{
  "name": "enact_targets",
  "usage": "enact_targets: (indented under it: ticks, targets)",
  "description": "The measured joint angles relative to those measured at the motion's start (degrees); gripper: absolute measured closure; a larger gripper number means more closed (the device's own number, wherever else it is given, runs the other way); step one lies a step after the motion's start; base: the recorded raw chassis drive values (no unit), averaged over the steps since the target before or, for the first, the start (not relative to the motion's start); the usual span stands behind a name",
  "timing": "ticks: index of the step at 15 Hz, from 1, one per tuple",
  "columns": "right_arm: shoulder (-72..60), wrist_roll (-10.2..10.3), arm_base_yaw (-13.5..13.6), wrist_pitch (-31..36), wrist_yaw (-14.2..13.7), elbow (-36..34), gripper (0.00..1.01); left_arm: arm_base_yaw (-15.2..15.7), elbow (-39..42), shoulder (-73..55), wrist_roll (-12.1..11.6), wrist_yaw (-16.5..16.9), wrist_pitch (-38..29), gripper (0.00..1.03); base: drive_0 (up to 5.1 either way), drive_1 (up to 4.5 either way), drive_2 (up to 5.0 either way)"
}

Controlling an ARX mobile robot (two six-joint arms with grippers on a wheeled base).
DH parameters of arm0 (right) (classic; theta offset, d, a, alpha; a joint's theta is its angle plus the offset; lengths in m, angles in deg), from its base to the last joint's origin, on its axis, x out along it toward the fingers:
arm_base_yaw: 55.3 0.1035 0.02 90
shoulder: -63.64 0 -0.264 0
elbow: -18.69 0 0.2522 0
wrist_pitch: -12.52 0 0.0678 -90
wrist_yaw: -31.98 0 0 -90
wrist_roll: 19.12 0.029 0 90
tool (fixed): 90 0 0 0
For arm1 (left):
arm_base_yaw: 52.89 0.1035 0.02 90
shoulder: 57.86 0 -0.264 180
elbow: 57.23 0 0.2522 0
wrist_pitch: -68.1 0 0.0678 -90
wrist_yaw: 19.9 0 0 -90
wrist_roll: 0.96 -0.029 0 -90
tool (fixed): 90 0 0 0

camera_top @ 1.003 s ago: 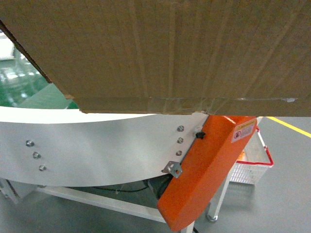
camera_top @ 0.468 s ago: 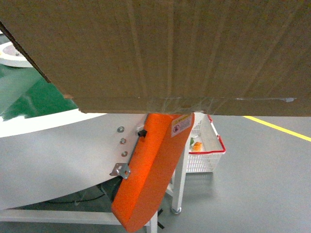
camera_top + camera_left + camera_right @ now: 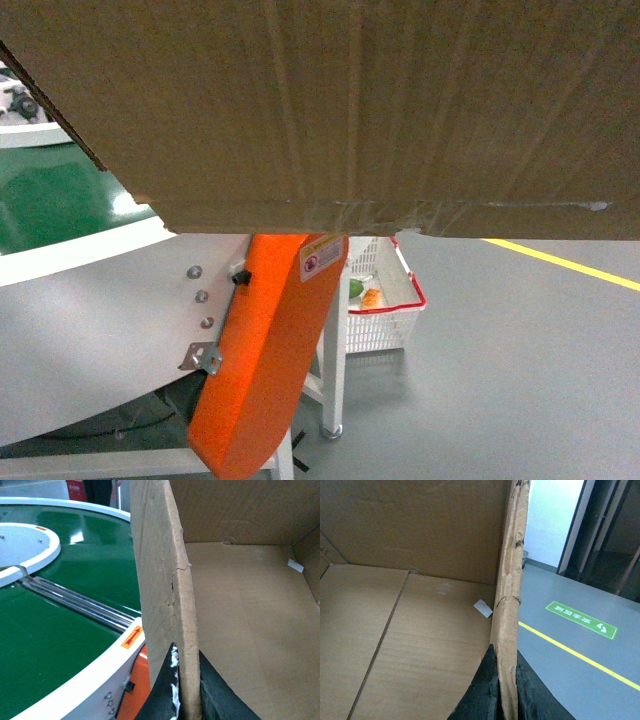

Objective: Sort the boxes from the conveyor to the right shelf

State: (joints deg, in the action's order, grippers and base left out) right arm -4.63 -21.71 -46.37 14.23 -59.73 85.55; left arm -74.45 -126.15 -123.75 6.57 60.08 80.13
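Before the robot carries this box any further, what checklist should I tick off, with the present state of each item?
1. Left claw clamped on a wall of the large brown corrugated cardboard box: ok.
2. Right claw clamped on the opposite wall: ok.
3. Box raised above the glossy green conveyor belt: ok.
4. Box interior free of loose goods: ok, only a small white label.
5. Right shelf in sight: not ok, no view shows it.
6. Grip firmness on the ragged edges: cannot tell.

L gripper (image 3: 186, 695) pinches the cardboard box (image 3: 250, 610) wall (ragged top edge), w/ green conveyor (image 3: 60, 630) beside on the left.
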Motion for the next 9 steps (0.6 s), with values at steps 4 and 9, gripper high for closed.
enact_targets:
  ticks: [4,9]
  targets:
    - [0.0,0.0,0.02,-0.02,0.02,0.0,0.98,0.0,0.0,0.0,0.0,0.0,0.02,1.01,-1.6,-1.56,-1.6]
    - [-0.04,0.0,0.02,0.02,0.02,0.0,0.98,0.0,0.0,0.0,0.0,0.0,0.02,1.01,-1.6,-1.56,-1.6]
